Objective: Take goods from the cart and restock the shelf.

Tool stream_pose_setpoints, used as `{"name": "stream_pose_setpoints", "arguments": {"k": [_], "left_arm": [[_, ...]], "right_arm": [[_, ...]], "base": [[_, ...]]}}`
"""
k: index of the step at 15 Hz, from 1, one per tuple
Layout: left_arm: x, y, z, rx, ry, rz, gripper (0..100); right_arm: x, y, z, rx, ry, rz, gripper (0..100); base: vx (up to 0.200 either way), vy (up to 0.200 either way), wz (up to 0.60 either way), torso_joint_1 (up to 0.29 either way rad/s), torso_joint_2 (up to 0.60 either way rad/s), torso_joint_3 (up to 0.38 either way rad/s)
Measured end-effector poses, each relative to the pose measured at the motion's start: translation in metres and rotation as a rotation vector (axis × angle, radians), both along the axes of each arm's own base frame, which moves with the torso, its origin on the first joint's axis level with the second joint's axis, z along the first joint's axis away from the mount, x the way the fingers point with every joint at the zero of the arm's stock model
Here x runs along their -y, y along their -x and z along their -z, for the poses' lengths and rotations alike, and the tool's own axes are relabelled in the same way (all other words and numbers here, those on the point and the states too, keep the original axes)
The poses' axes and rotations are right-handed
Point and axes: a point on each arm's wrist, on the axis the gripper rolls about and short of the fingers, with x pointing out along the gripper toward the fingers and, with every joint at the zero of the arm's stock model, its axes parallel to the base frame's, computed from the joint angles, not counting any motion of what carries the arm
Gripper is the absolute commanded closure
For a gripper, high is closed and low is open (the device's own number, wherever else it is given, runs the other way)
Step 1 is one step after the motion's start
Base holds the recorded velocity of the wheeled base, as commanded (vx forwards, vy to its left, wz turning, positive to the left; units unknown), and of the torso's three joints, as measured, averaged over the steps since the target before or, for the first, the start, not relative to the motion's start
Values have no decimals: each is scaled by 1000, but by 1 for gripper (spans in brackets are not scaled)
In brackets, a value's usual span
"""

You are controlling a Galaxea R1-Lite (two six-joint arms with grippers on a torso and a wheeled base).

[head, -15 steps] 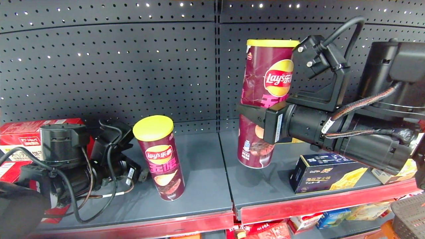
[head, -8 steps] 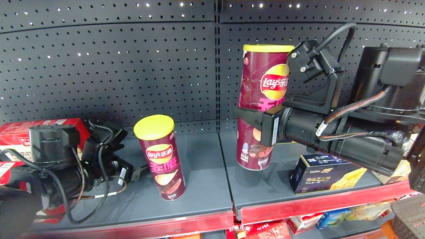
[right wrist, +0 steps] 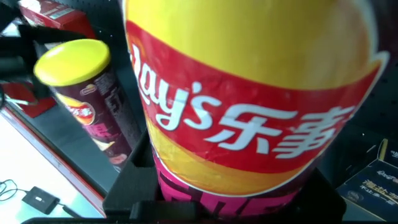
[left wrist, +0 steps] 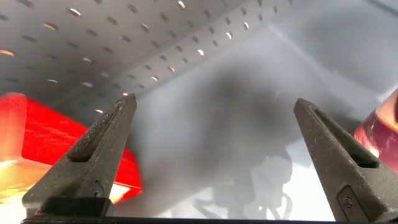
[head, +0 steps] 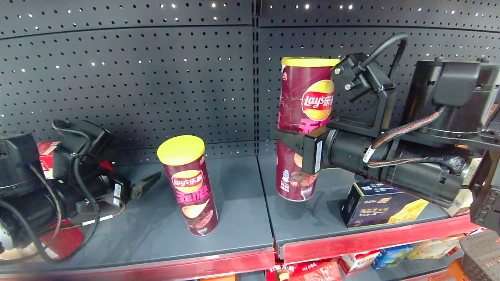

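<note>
Held chips can [head: 302, 117], maroon tube with yellow lid: over the shelf deck [head: 234, 218], to the right of the standing chips can [head: 189, 185] and farther back toward the pegboard [head: 156, 78]. It is near upright, the lid end leaning slightly away from the standing can. The base is clearly above the deck, in the air. In the right wrist view its label [right wrist: 249, 106] sits close to the lens.

Right gripper [head: 297, 142]: clamped across the held can at mid-height, the arm coming in from the side away from the standing can. Dark fingers [right wrist: 134, 186] show against the tube's lower part.

Standing chips can [right wrist: 93, 106]: same maroon and yellow, upright on the deck, free of both grippers, well apart from the held can.

Left gripper [head: 145, 183]: on the far side of the standing can from the held one, low over the deck, tips pointing toward the standing can but not touching it. Jaws spread wide with nothing between them; the left wrist view shows both fingers [left wrist: 93, 155] apart over bare deck, gripper centre [left wrist: 214, 155].

Dark blue cracker box [head: 381, 203]: lying on the deck beyond the held can, nearer the front edge.

Red boxes [head: 45, 152]: behind the left arm, farthest from the held can.

Mixed packets [head: 390, 255] on the lower shelf, below the cracker box.
</note>
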Motion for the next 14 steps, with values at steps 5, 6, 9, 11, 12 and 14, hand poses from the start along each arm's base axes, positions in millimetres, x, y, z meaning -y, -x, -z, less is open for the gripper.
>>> {"name": "stream_pose_setpoints", "arguments": {"k": [5,6,9,11,12,14], "left_arm": [[-17,29,-27,130,7,-74,0],[-20,36,-32,155,7,-88,0],[-30,60,-41,226,4,-145,0],[-34,75,-43,256,10,-185,0],[-36,84,-42,270,29,-206,0],[-37,101,-43,304,57,-237,0]], "right_arm": [[-3,-15,-3,10,-11,29,100],[-6,-18,-3,11,-12,29,100],[-15,-29,0,10,-11,32,100],[-23,-36,-1,17,-20,32,100],[-28,-41,-3,24,-27,33,100],[-37,-49,-1,26,-29,32,100]], "base": [[0,0,0,0,0,0],[0,0,0,0,0,0],[0,0,0,0,0,0],[0,0,0,0,0,0],[0,0,0,0,0,0],[0,0,0,0,0,0]]}}
